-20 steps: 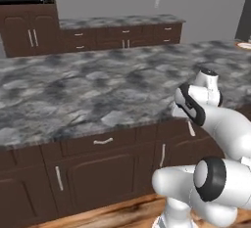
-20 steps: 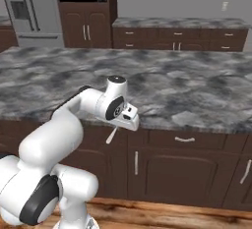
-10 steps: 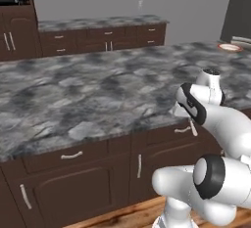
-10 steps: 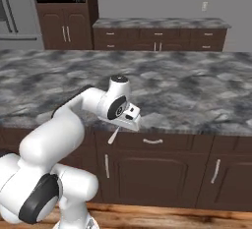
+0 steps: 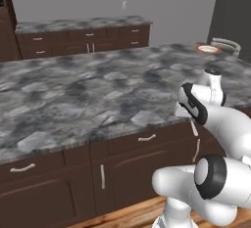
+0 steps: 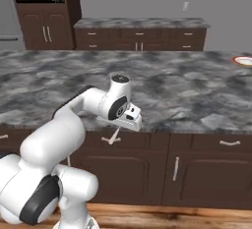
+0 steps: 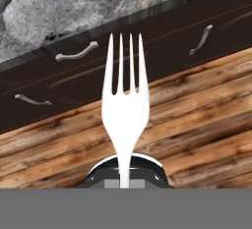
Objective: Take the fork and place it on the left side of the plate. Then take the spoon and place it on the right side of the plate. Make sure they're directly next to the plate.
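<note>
Gripping fork [image 7: 125,110] by handle in clenched hand [image 6: 129,119], tines forward; plate [image 5: 209,49] far off on table [image 5: 88,90]. Hold level, set fork touching plate's left rim.

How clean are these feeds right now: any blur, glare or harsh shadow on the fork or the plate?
Hand view: the fork is sharp, evenly lit, no glare, held in the shut gripper. Left base view: the plate is small, far off and soft. Right base view: the plate is cut by the frame edge; flat light, faint shadows.
</note>
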You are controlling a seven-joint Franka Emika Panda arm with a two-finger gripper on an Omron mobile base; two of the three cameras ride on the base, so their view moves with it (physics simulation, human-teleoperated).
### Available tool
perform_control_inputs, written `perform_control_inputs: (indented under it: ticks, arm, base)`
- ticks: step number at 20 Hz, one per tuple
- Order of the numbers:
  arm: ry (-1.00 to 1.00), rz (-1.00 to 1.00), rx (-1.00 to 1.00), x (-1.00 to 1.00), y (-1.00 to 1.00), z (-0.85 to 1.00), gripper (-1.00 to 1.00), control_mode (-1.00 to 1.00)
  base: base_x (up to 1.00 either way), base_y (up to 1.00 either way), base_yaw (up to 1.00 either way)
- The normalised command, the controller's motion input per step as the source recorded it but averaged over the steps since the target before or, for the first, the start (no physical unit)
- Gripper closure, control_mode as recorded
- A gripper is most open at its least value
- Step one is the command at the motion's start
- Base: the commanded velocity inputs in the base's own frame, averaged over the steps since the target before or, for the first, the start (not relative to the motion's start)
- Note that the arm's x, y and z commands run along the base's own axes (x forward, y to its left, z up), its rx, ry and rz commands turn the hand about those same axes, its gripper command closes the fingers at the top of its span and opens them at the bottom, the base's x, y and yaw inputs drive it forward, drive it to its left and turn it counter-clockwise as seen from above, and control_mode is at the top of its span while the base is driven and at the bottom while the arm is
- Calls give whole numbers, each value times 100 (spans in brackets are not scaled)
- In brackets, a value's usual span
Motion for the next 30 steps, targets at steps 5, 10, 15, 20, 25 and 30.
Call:
perform_control_inputs:
  ticks: [5, 10, 15, 20, 25, 30]
  arm:
    - [0, 0, 0, 0, 0, 0, 100, 100]
    - [0, 0, 0, 0, 0, 0, 100, 100]
    - [0, 0, 0, 0, 0, 0, 100, 100]
    - [0, 0, 0, 0, 0, 0, 100, 100]
    - [0, 0, 0, 0, 0, 0, 100, 100]
    - [0, 0, 0, 0, 0, 0, 100, 100]
  base:
    - [39, -70, -1]
    - [41, -62, -9]
    - [38, -48, -25]
    - [45, -40, -26]
    - [57, -42, -14]
    - [63, -47, -3]
